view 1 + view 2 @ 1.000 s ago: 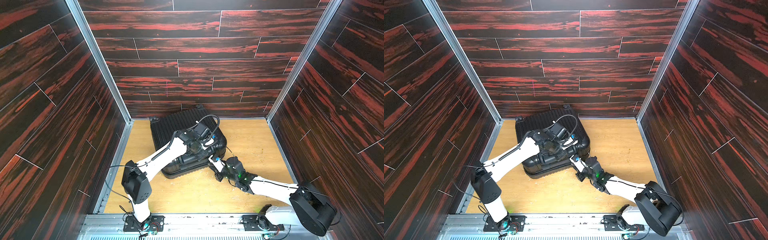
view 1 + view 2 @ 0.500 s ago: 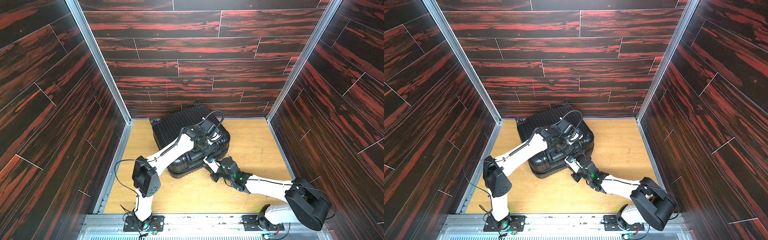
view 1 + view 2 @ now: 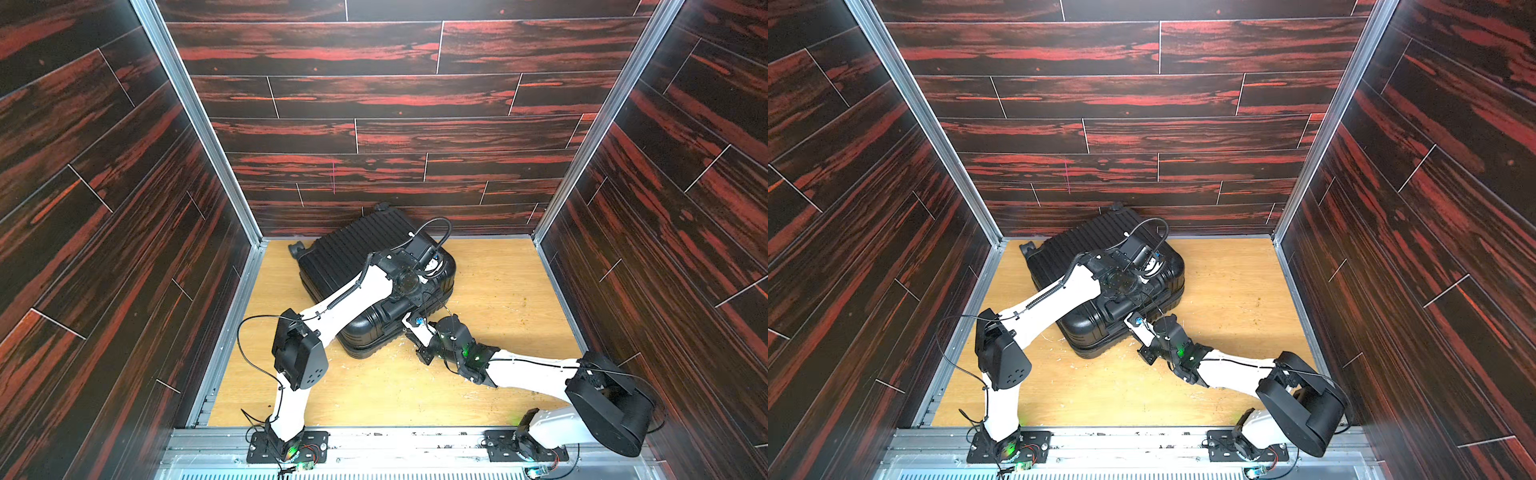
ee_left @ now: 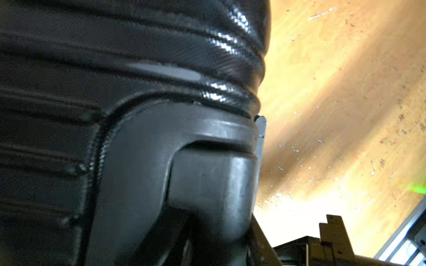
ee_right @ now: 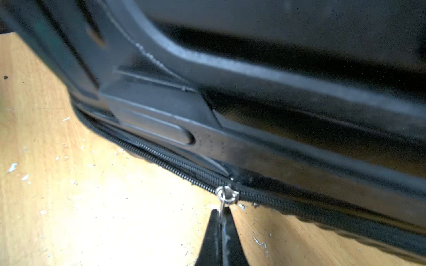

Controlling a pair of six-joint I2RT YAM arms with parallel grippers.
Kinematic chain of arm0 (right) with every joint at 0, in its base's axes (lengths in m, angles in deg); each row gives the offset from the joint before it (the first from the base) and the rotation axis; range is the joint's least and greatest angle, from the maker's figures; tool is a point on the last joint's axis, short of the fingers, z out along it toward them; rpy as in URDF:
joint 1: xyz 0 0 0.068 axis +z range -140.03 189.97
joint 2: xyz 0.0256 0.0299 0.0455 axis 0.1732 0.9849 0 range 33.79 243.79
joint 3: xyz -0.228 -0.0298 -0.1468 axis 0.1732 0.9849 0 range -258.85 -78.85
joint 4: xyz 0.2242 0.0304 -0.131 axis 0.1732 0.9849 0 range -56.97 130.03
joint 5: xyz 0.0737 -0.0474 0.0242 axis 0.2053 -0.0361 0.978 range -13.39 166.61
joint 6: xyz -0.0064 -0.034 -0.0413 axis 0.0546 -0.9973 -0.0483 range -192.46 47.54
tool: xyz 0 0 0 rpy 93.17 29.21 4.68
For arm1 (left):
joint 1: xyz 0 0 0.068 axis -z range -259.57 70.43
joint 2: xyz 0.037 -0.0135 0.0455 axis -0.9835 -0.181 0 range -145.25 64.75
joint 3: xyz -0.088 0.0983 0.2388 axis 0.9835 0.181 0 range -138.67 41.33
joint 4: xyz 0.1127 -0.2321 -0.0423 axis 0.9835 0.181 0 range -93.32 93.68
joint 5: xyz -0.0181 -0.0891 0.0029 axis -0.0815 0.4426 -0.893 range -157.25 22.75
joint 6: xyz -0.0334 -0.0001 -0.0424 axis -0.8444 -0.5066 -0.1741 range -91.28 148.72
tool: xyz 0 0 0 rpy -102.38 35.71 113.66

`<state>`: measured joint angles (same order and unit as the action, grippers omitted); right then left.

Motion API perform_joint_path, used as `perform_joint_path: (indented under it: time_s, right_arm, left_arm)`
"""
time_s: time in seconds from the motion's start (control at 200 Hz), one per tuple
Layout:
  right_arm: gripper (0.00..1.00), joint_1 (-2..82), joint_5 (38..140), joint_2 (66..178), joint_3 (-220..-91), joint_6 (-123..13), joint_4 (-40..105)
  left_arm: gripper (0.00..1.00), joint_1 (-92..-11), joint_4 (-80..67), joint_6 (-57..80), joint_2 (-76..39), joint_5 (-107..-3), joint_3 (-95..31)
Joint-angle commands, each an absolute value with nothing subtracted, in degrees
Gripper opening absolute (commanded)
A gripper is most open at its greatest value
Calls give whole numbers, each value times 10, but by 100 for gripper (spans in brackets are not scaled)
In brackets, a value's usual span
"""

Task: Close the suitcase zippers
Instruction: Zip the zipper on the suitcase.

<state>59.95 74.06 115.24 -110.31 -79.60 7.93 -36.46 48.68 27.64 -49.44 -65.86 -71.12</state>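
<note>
Suitcase [image 3: 353, 257]: flat on the worktop [image 3: 498, 291], by the back wall [image 3: 374, 124].
Left fingers [image 3: 402, 302]: at its moulded handle [image 4: 207, 179], steadying it, we judge; apart or clamped, we cannot tell.
Right fingers [image 5: 231, 237]: pinched together on the silvery pull tab [image 5: 221, 208], low at the rim, to draw it along.
Zipper track [image 5: 161, 161]: parted on one side of the tab, so unfinished, we judge.

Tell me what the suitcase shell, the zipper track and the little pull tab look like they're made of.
Suitcase shell: hard plastic by the look, black, glossy highlights on moulded ribs.
Zipper track: probably nylon coil on woven fabric tape, matte black, fine regular teeth.
Pull tab: metal, silvery and shiny, thin ring and strip.
</note>
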Motion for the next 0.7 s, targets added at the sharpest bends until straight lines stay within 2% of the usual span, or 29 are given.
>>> perform_joint_path:
  time_s: [0.0, 0.541, 0.696]
  right_arm:
    - [0, 669, 919, 1153, -1119, -808, 39]
    - [0, 694, 961, 1140, -1119, -800, 43]
    - [0, 702, 1003, 1138, -1124, -799, 42]
  left_arm:
    - [12, -406, 325, 199, -516, -798, -754]
    - [11, -410, 324, 166, -551, -827, -802]
    - [11, -412, 327, 163, -558, -824, -811]
